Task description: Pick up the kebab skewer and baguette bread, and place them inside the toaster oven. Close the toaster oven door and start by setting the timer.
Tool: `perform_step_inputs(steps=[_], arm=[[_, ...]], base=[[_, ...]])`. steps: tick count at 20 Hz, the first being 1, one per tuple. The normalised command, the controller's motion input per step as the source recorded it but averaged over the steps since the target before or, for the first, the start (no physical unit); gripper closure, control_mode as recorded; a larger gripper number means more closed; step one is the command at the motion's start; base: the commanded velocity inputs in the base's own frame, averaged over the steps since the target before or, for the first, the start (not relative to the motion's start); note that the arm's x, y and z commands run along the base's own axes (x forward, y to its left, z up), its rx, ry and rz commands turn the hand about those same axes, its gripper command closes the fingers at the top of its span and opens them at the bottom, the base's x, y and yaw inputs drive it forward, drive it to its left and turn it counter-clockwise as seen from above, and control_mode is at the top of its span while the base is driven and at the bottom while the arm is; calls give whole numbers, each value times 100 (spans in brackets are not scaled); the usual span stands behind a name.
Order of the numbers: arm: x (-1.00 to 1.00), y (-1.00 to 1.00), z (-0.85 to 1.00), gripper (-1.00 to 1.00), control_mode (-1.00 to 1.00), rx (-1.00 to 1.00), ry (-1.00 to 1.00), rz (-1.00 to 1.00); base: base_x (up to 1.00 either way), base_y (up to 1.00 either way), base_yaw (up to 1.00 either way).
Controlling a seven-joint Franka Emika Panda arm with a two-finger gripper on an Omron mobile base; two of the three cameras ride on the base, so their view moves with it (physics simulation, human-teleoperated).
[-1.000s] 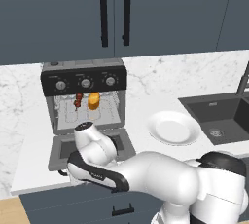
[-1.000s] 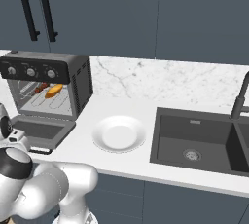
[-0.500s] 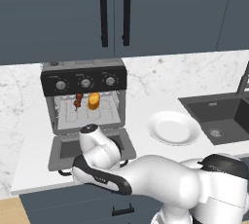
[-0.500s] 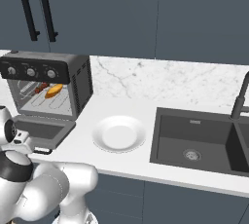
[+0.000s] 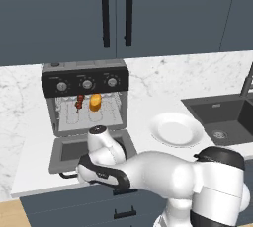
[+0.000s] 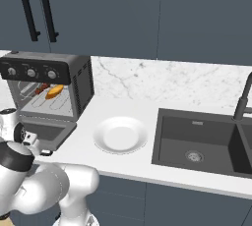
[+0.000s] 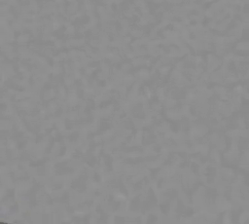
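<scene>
The gripper (image 6: 30, 139) sits low at the front edge of the toaster oven door (image 5: 69, 150), jaws apparently spread and empty, probably to lift the dropped flap. Beyond, the kebab skewer (image 5: 79, 102) and baguette bread (image 5: 95, 101) lie side by side on the rack inside the toaster oven (image 5: 85, 76).

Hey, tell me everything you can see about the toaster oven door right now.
The toaster oven door is a grey-framed flap with a dark glass window, dropped open flat on the white counter in front of the toaster oven. A black bar handle runs along its front edge. The robot's white arm hangs over its right part, hiding it.
</scene>
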Motion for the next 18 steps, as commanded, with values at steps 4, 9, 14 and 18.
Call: perform_step_inputs(steps=[4, 9, 14, 18], arm=[[20, 0, -28, -100, -100, 6, 0, 0], [40, 0, -5, -100, -100, 2, -2, 0], [30, 0, -17, -100, -100, 0, -3, 0], [37, 0, -17, -100, -100, 0, -13, 0]], base=[[0, 0, 0], [0, 0, 0], [0, 0, 0], [0, 0, 0]])
